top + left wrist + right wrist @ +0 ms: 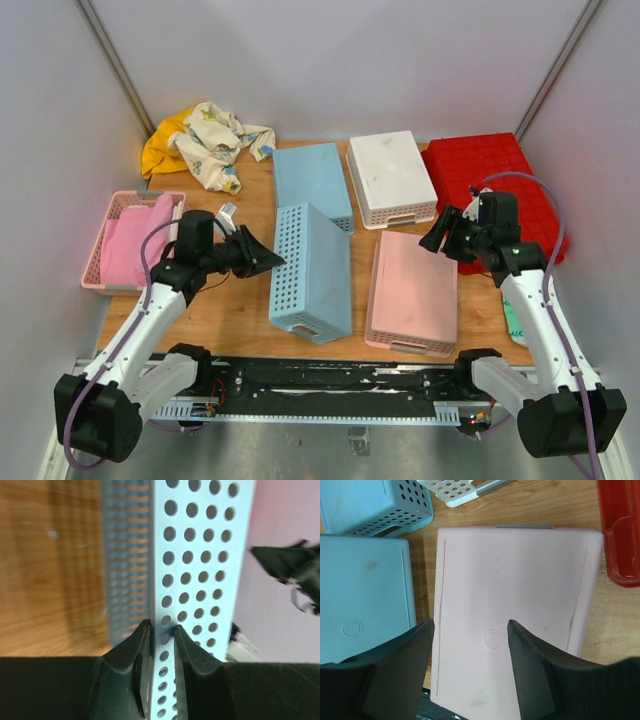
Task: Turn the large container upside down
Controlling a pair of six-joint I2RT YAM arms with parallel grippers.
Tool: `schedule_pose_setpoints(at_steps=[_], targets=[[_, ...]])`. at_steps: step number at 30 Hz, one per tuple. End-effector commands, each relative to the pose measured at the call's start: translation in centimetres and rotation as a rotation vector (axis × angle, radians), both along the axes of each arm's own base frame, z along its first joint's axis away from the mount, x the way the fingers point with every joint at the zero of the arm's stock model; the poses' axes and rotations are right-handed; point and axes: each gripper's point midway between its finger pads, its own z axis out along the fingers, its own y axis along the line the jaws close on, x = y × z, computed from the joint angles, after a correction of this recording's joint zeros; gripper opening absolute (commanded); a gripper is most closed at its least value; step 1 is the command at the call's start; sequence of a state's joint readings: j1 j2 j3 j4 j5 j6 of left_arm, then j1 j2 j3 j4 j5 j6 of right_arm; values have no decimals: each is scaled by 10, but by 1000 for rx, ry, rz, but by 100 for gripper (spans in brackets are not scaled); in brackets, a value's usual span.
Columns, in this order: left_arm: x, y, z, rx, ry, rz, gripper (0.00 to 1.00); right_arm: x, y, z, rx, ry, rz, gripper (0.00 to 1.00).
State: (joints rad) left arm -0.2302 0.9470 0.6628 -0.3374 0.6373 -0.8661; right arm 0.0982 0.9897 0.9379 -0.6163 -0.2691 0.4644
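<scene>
The wooden surface [230, 310] carries the lot. A bright red rectangular plastic bin lies flat with a gridded face up. It is just beyond the right end effector [440, 232] and to its outer side. From that wrist only its rim shows, off to the upper right of the fingers [540, 675] and clear of them. Those fingers stand well apart with nothing between them, hanging over the flat bottom of an upturned pale pink plastic basket [520, 590].

Across from it, the left end effector [160, 627] has its two tips on either side of the holed wall of the large container, a light blue perforated plastic basket [200, 555], with only a narrow gap between them. I can't tell whether they are pressing on the wall or merely straddling it. The red bin is well away from this one, far off to its right.
</scene>
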Motion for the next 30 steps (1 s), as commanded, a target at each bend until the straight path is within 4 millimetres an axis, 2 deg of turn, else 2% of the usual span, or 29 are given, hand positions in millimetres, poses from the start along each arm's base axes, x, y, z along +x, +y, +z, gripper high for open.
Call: schedule_pose_setpoints(at_steps=[1, 4, 6, 10, 15, 20, 24, 26, 30], targets=[[-40, 63, -103, 424, 304, 103, 32, 1, 4, 0, -1, -14, 22, 62], [-39, 75, -103, 491, 308, 138, 46, 2, 4, 0, -1, -15, 19, 63], [-36, 82, -99, 530, 297, 161, 74, 3, 4, 1, 2, -18, 16, 63], [-21, 90, -75, 578, 227, 177, 89, 5, 5, 4, 10, -29, 13, 64], [7, 96, -31, 629, 89, 187, 97, 5, 4, 6, 1, -37, 16, 65], [27, 90, 4, 696, -49, 176, 99, 5, 3, 8, -8, -44, 14, 65], [38, 63, 37, 747, -186, 154, 99, 4, -2, 7, -32, -40, 3, 67], [45, 47, 46, 769, -246, 134, 99, 5, -9, 10, -68, -41, -20, 68], [60, 22, 57, 760, -314, 108, 99, 4, -33, 32, -163, -32, -124, 74]])
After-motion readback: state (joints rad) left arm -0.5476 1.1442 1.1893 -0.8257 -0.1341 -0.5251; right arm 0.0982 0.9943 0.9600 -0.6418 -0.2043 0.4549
